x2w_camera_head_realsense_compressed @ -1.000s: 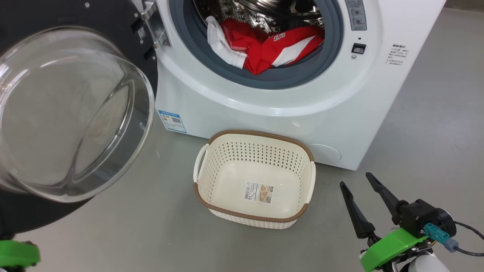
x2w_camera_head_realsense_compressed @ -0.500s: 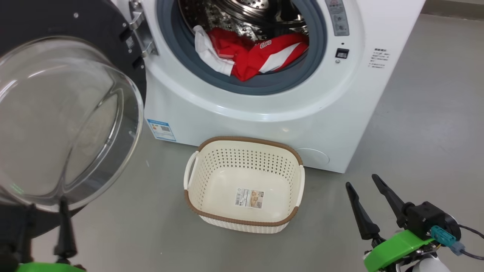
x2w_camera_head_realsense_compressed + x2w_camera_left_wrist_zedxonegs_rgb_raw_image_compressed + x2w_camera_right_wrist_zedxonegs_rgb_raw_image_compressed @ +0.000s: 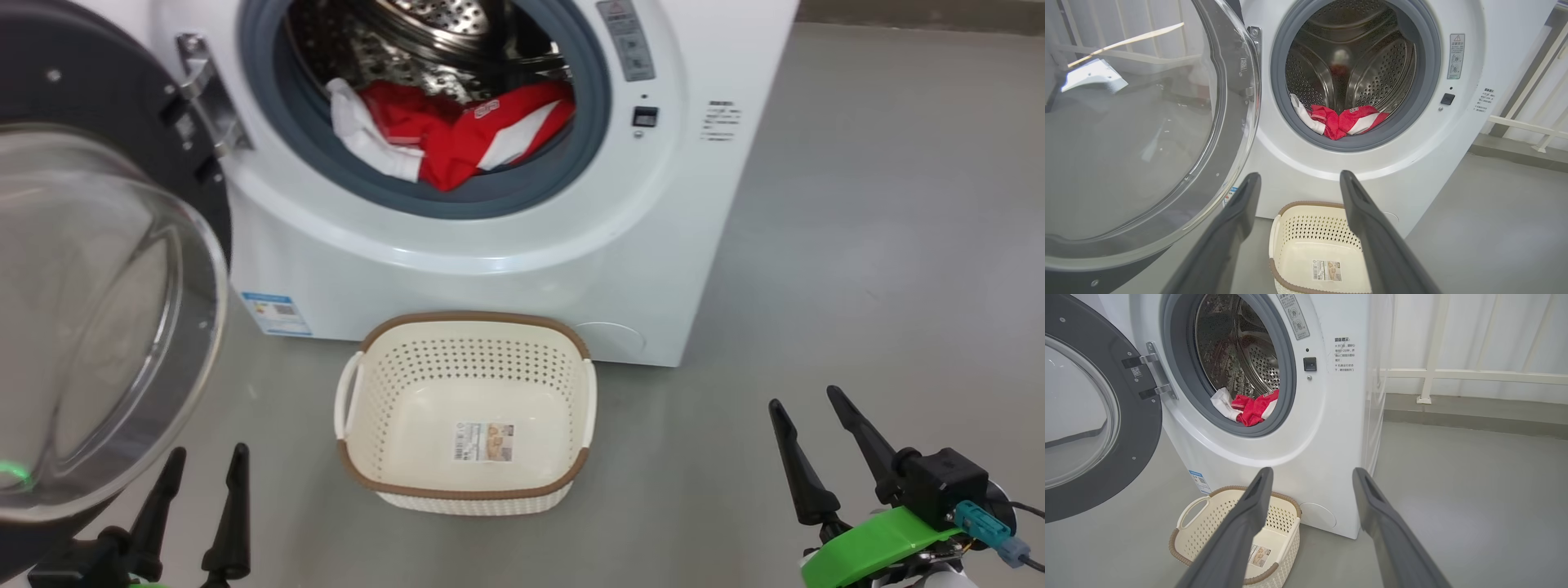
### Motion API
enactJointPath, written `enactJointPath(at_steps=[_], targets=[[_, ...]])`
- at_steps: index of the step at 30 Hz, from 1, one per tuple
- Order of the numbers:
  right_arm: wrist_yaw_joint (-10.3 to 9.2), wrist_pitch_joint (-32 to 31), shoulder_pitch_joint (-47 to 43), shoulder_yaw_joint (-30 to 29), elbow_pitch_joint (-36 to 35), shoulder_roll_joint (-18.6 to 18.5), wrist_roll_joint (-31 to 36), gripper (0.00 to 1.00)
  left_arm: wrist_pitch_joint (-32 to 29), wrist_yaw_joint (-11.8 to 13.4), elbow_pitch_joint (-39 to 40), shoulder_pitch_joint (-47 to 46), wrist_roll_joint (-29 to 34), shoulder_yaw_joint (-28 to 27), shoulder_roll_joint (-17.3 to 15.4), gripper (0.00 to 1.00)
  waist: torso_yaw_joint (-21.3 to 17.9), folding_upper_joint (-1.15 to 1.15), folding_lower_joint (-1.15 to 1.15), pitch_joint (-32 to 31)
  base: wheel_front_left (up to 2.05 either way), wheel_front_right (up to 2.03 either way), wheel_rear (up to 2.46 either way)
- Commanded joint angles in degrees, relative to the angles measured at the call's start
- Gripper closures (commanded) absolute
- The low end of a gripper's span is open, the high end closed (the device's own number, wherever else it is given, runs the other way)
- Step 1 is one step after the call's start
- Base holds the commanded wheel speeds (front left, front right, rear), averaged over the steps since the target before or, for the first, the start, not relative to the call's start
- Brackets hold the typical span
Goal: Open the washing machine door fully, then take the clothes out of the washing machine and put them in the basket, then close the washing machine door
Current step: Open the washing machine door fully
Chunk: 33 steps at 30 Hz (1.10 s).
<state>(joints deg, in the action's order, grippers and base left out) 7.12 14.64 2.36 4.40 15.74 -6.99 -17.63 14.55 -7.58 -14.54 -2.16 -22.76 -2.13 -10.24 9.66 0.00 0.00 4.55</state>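
The clothes (image 3: 457,139) sit heaped at the front lip of the drum (image 3: 441,24), and both grippers are spread wide with nothing in them.
The red-and-white bundle lies inside the washing machine (image 3: 457,278), low against the grey rubber ring (image 3: 490,204). The washing machine door (image 3: 49,90) is swung out to the left, and the basket (image 3: 465,317) stands on the floor just below the opening. The left gripper (image 3: 208,451) and right gripper (image 3: 804,398) hang low, well apart from the fabric. I'd judge the garments light, limp and not fragile, though liable to drape and catch on the ring. The best hold looks to be a bunched fold atop the red heap, pinched deep so a single layer does not slip free.
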Motion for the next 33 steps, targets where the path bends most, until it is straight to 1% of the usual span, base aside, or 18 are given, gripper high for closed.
enactJointPath(at_steps=[1, 10, 14, 24, 33], targets=[[0.36, 0.4, 0.3, 0.7, -1.7, -0.4, 0.1, 0.0, 0.4, 0.1, 1.9, -0.6, -0.1, -2.0, -1.6, 0.0, -2.4, 0.0, 0.0, -0.1, 0.0, 0.0, 0.0], [0.36, 0.4, -0.2, -1.2, -2.6, -0.3, 0.5, 0.0, 0.4, 0.1, 3.3, 0.3, -0.3, 0.2, -1.0, 0.0, -7.0, 0.0, 0.0, 0.1, 0.0, 0.0, 0.0], [0.36, 0.4, -0.5, -1.8, -2.9, -0.3, 0.6, 0.0, 0.4, 0.1, 3.9, 0.5, -0.3, 1.1, -0.8, 0.0, -8.3, 0.0, 0.0, 0.3, 0.0, 0.0, 0.0], [0.36, 0.4, -1.5, -3.5, -3.6, 0.1, 0.8, 0.0, 0.4, 0.1, 4.4, 0.1, -0.5, 2.5, -0.7, 0.0, -10.2, 0.0, 0.0, 0.4, 0.0, 0.0, 0.0], [0.36, 0.4, -1.4, -4.0, -3.6, 0.3, 0.9, 0.0, 0.4, 0.1, 4.2, -0.2, -0.9, 3.3, -1.1, 0.0, -10.4, 0.0, 0.0, 0.5, 0.0, 0.0, 0.0]])
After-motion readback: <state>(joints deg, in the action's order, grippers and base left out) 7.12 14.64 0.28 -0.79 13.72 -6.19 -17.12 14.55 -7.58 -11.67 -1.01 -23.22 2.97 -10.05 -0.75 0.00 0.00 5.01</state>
